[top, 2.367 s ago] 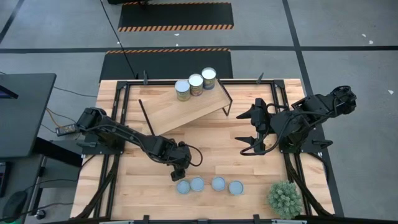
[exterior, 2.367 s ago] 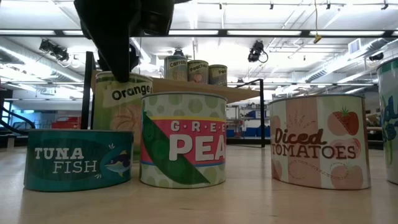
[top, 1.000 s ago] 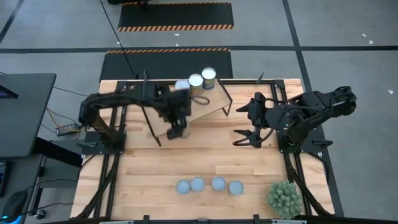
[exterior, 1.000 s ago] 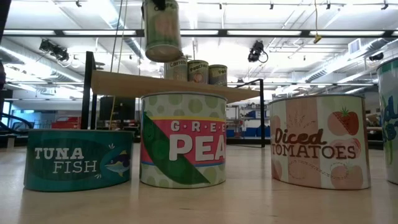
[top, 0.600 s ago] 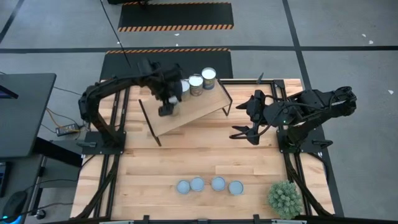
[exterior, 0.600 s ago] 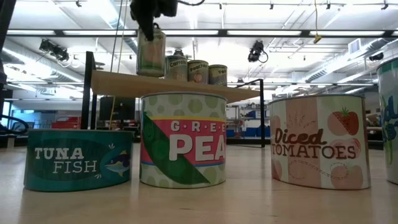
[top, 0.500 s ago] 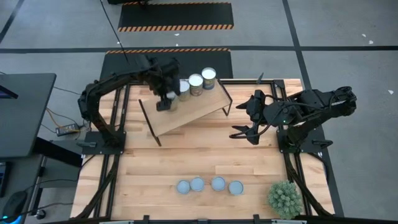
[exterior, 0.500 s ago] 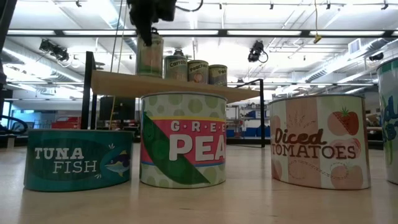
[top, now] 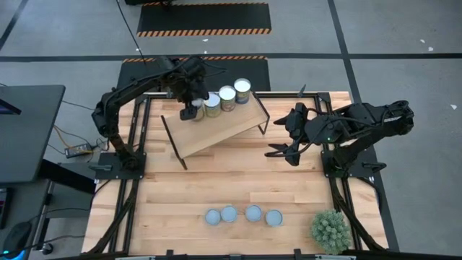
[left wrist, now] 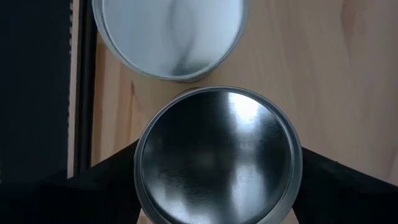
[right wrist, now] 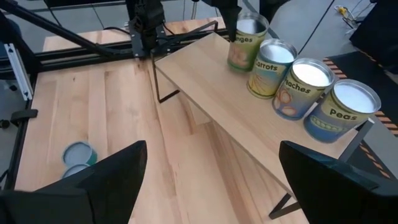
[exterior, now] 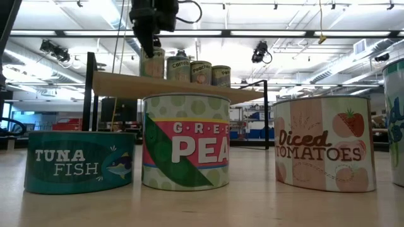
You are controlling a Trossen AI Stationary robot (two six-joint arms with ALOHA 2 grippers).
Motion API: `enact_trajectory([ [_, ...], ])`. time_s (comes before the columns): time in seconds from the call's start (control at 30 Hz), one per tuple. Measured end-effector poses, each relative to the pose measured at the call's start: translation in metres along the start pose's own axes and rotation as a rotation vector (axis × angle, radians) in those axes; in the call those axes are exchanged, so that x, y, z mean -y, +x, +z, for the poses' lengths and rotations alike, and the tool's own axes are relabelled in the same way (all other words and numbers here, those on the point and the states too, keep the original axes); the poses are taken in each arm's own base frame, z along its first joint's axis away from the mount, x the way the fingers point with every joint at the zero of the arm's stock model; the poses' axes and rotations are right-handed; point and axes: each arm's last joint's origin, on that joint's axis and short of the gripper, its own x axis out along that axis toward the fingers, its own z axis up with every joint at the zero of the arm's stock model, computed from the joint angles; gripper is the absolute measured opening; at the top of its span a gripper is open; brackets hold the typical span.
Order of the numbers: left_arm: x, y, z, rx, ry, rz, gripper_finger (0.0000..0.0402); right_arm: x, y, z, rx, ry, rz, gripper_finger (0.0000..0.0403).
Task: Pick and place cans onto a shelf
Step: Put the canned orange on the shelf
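The shelf (top: pixel 216 128) is a tilted light wooden board on thin black legs at the table's far side. Three tall cans (top: pixel 227 97) stand in a row on its far edge. At the left end of that row, my left gripper (top: pixel 190 112) is shut on a fourth can, the orange-labelled can (right wrist: pixel 247 43). Its base is down at the board's top. My right gripper (top: pixel 284 150) hangs open to the right of the shelf, holding nothing. Several low cans (top: pixel 242 215) with blue-grey tops stand on the table near its front edge. My left gripper pinches the orange-labelled can between its two fingers (left wrist: pixel 106 186), one on each side of the wall just under the top rim (left wrist: pixel 142 163). The fingers come from above, pointing steeply down. The can is upright with its base at the shelf board; whether it rests there I cannot tell.
A green spiky plant (top: pixel 330 230) stands at the table's near right corner. Black frame rails (top: pixel 137 137) run along the table's left and right sides. The shelf's near half (top: pixel 209 137) is bare board, and bare tabletop (top: pixel 238 177) lies between the shelf and the low cans.
My left gripper has carried the orange-labelled can toward the table's far edge and a little left. It went from the tabletop in front of the shelf to the left end of the can row, turning on the way. The can has come up to shelf level, still upright.
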Motion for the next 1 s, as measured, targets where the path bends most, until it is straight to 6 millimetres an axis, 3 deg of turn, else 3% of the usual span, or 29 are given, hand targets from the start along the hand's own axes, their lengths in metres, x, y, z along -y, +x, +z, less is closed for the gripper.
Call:
enact_trajectory([
  [0.4,-0.007,-0.001,-0.003,0.017,0.005,-0.007,0.0317,0.000,0.000,0.000,0.000,-0.003,-0.001,0.0373],
  [0.63,-0.004,0.013,0.004,-0.020,0.013,-0.057,0.0321,0.000,0.000,0.001,0.009,-0.005,0.004,0.0373],
  [1.0,0.001,0.018,0.009,-0.059,-0.033,-0.013,0.0367,0.000,0.000,0.002,0.013,-0.003,0.006,0.0373],
])
